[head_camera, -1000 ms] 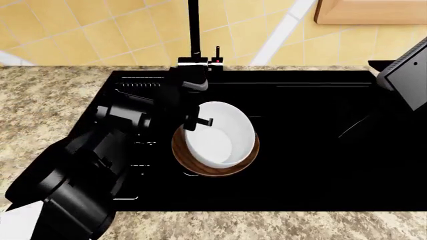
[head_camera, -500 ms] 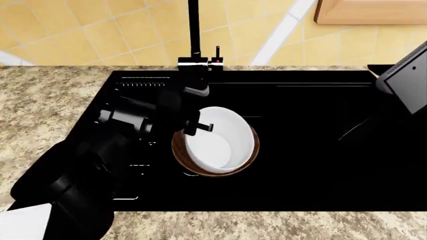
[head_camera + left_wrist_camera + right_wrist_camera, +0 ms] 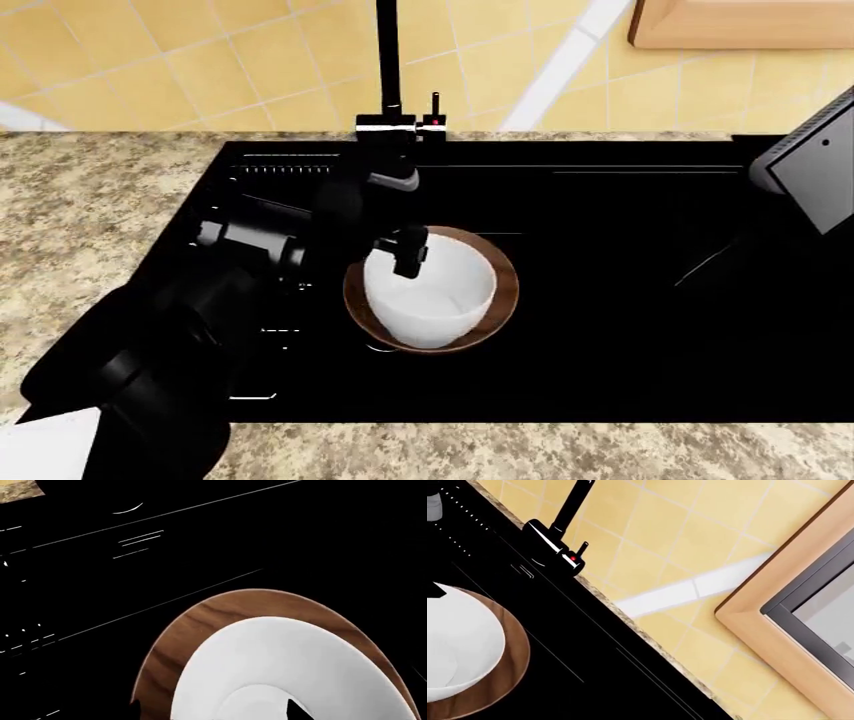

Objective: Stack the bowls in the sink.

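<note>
With the white bowl (image 3: 430, 291) nested in the brown bowl (image 3: 497, 300) at frame centre in the sink (image 3: 614, 300), my left gripper (image 3: 408, 252) sits over its upper-left rim — gripping it, I think; the right one is over at the right.

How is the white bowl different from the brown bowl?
The white bowl is plain and glossy; the brown bowl has a wood-grain pattern. The white bowl is narrower and looks deeper, while the brown bowl is wider and shallower, its rim showing all around. The white bowl sits on top, inside the brown bowl, which rests underneath in the black sink. Both are round and open upward.
</note>
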Controlling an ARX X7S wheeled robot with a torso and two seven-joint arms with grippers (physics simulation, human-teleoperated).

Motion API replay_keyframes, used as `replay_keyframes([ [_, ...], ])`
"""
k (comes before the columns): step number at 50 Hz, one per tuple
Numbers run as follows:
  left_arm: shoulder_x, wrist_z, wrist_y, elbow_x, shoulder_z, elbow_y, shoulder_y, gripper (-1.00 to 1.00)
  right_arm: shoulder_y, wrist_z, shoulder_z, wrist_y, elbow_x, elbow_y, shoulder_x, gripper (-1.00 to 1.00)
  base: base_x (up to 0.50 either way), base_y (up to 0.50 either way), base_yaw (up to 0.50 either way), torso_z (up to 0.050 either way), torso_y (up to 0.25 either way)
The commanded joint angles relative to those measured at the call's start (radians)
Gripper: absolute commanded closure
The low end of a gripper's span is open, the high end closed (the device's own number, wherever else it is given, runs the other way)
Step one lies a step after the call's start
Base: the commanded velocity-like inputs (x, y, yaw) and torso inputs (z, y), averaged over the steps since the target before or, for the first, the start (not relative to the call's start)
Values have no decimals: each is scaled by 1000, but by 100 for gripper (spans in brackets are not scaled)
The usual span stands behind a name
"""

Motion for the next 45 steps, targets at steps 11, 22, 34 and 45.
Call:
replay_keyframes([
  [11,-3,35,-32,238,-241,0,-71,-100,17,2,-9,7,3,-4,-7,-100,0,0,0,0,0],
  [22,-27,88,-38,436,-427,1,-110,-100,36,12,-24,-7,-1,15,-27,-100,0,0,0,0,0],
  [34,-251,-41,-210,357,-484,461,-29,-100,82,33,-64,-23,-17,56,-69,-100,0,0,0,0,0],
  [45,-445,-165,-329,249,-564,806,56,-100,121,66,-57,9,-32,69,-85,-100,0,0,0,0,0],
])
